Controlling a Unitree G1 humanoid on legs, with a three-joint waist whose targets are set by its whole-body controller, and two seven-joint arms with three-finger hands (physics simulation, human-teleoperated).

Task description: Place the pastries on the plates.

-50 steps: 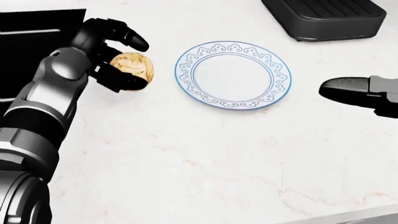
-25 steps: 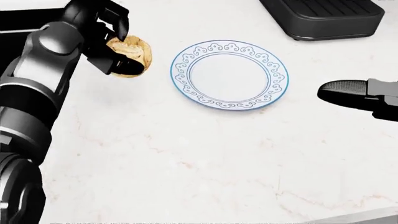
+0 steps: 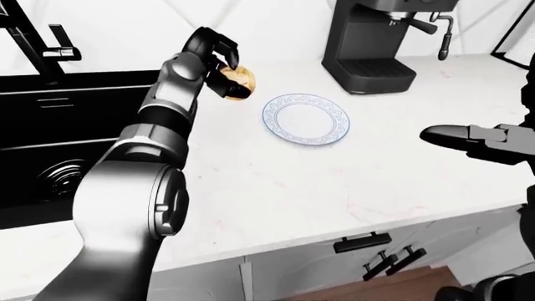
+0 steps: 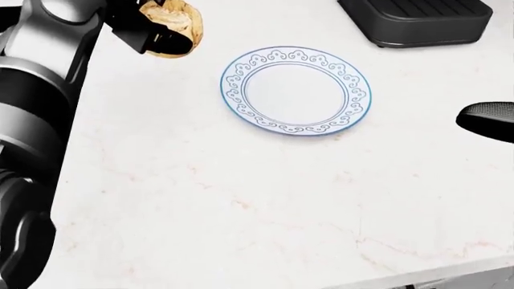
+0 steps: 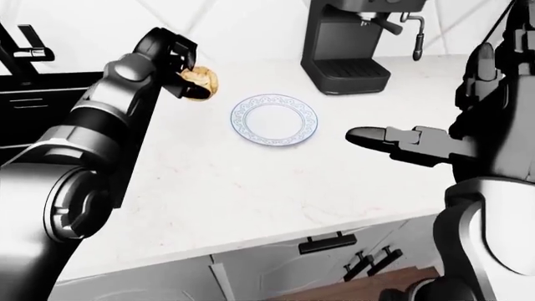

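A round golden pastry (image 4: 174, 24) is held in my left hand (image 3: 224, 68), whose fingers close round it above the white counter, up and left of the plate. The plate (image 4: 296, 91) is white with a blue patterned rim, empty, at the upper middle of the head view. It also shows in the left-eye view (image 3: 307, 119). My right hand (image 5: 376, 138) is stretched out flat and empty over the counter, to the right of the plate, with its fingers straight.
A black coffee machine (image 3: 376, 37) stands on the counter above and right of the plate. A black sink (image 3: 50, 144) with a dark tap lies to the left. The counter's near edge runs above white drawers with dark handles (image 3: 361, 242).
My left hand has lifted the pastry up and away toward the top of the head view. My right hand has slid right, toward the head view's edge. The plate has stayed put.
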